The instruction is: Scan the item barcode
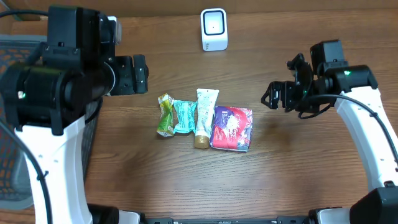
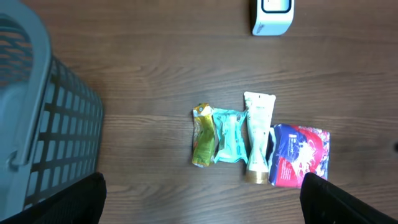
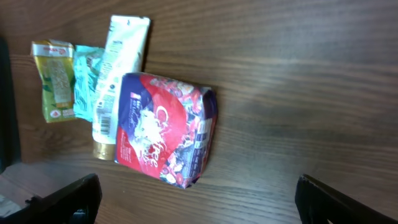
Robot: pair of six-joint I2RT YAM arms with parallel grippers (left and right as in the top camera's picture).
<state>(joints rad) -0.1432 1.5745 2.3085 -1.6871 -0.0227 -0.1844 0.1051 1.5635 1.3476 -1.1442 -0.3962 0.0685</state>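
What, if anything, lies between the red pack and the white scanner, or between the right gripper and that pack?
Nothing visible does. Only bare table lies between the red pack and the scanner, and between the open right gripper and the pack.

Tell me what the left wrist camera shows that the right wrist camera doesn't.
Only the left wrist view shows the grey basket at the left edge and the white scanner at the top. Only the right wrist view shows the red packet close up, including the printed panel on its right end. Both show the same row on the wooden table: green packet, teal packet, white tube, red packet.
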